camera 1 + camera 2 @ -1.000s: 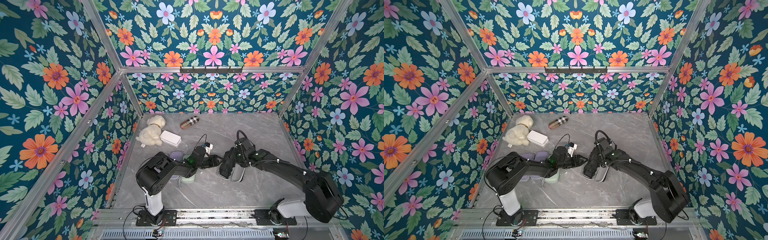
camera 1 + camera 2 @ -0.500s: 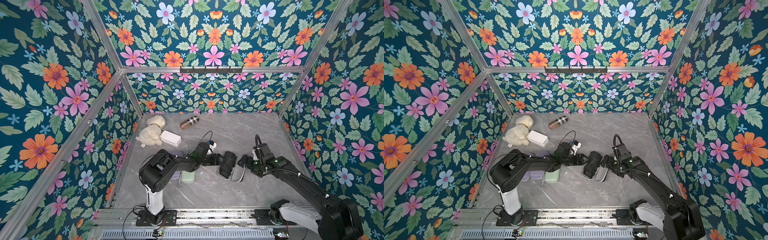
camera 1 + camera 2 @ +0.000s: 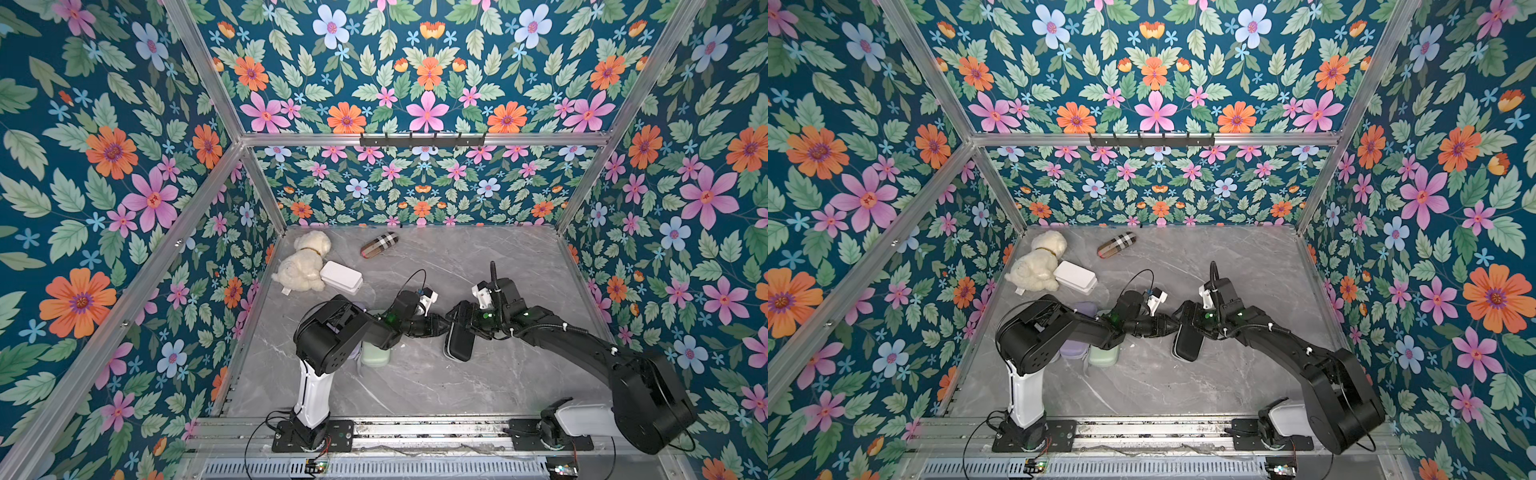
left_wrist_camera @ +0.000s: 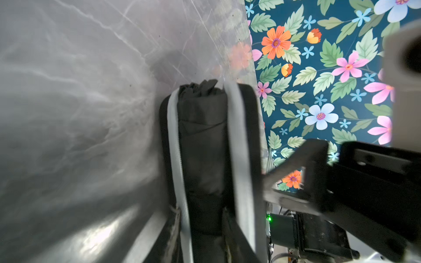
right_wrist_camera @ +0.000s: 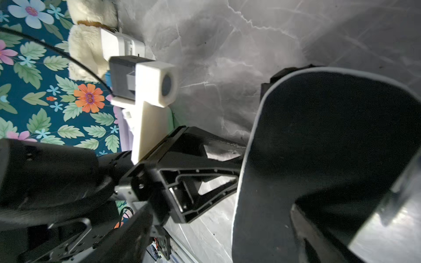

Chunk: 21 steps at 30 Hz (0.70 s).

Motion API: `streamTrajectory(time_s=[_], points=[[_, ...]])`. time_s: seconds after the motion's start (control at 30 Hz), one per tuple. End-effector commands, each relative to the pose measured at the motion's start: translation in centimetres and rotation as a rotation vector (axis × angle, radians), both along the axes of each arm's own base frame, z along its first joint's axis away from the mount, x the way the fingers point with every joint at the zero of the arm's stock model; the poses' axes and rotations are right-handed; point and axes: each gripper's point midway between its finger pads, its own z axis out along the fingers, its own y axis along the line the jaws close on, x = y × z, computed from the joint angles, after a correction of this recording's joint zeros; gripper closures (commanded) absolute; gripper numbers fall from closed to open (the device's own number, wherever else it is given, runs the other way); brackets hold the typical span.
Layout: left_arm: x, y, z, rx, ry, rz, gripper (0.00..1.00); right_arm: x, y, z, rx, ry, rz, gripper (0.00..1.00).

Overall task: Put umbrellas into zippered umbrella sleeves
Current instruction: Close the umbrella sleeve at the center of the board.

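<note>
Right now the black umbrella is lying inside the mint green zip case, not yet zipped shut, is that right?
Only the colour is wrong: in the left wrist view the black umbrella lies inside a black zip case, not yet zipped shut.

Both top views look steeply down from high above the near edge, giving almost the same picture: the whole marble table (image 3: 519, 257), with the left gripper (image 3: 445, 326) and right gripper (image 3: 1185, 318) meeting mid-table. The left wrist camera seems to sit just behind its own gripper, looking along the black sleeve (image 4: 251, 136) ahead of it, the right gripper alongside. The right wrist camera, closer still, faces the left gripper across that same sleeve.
</note>
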Motion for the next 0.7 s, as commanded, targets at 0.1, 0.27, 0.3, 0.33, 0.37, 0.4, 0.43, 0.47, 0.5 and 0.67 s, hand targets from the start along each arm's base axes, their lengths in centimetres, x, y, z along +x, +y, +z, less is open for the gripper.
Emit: streamTrajectory(time_s=[0.1,0.27,0.3,0.33,0.37,0.4,0.43,0.47,0.5,0.67], points=[[0.8,3.8,0.7,-0.006,0.011,0.041,0.64,-0.3,-0.3,-2.1,-0.011,0.044,-0.014,0.08],[0.2,3.7,2.2,-0.014,-0.018,0.023,0.44,-0.5,-0.7,-2.8,-0.017,0.067,-0.022,0.08],[-0.3,3.2,2.5,-0.017,-0.026,0.007,0.39,-0.3,-0.6,-2.6,-0.011,0.064,-0.022,0.08],[-0.8,2.7,2.6,-0.016,-0.035,-0.010,0.34,-0.2,-0.5,-2.3,-0.003,0.063,-0.024,0.08],[-1.3,2.4,2.5,-0.013,-0.038,-0.022,0.30,0.0,-0.3,-2.1,0.006,0.061,-0.024,0.08],[-1.7,2.0,2.3,-0.010,-0.041,-0.034,0.28,0.2,-0.2,-1.8,0.017,0.060,-0.028,0.08],[-2.1,1.8,1.9,-0.001,-0.037,-0.044,0.27,0.4,-0.1,-1.4,0.031,0.058,-0.032,0.08],[-2.3,1.6,1.4,0.007,-0.031,-0.050,0.27,0.6,0.0,-1.3,0.041,0.059,-0.036,0.09],[-2.5,1.4,0.9,0.018,-0.023,-0.056,0.28,0.8,0.1,-1.0,0.053,0.056,-0.041,0.09],[-2.3,1.1,-1.2,0.097,-0.014,-0.076,0.35,1.1,0.6,0.6,0.115,0.040,-0.018,0.17]])
